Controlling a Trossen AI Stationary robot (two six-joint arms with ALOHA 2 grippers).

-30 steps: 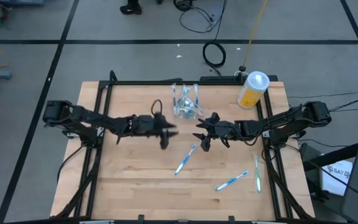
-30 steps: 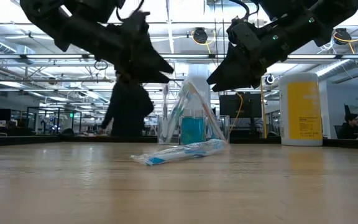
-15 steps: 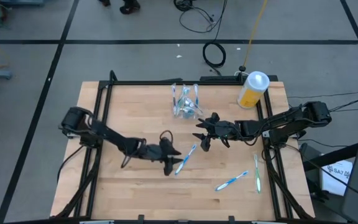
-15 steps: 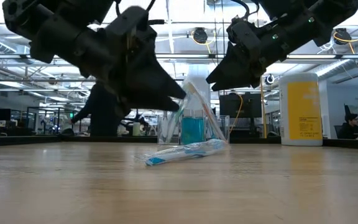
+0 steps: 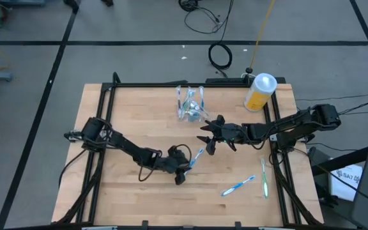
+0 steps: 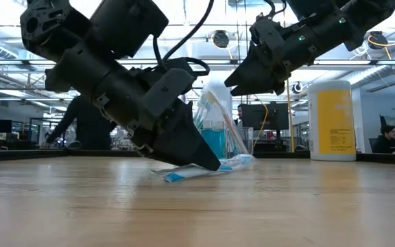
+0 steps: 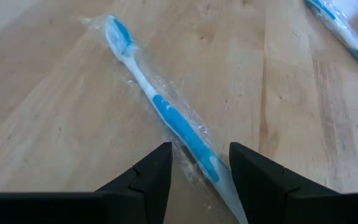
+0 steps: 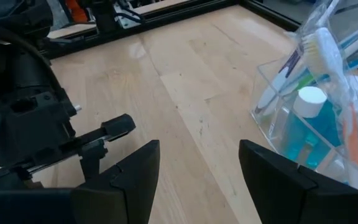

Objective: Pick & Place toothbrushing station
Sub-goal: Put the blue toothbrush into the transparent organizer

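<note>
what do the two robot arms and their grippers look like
Both arms are matte black, jointed and slim, with black cables looping along them. The left gripper ends in two dark wedge-shaped fingers tapering to points; a thick cable arcs over its wrist. The right gripper has similar black pointed fingers, with small green lights on its wrist housing.

A wrapped blue-and-white plastic toothbrush (image 7: 166, 115) lies on the wooden table (image 5: 126, 108) between my left pincer's (image 7: 199, 168) open fingers; the clear cup (image 5: 190, 108) stands beyond it.
</note>
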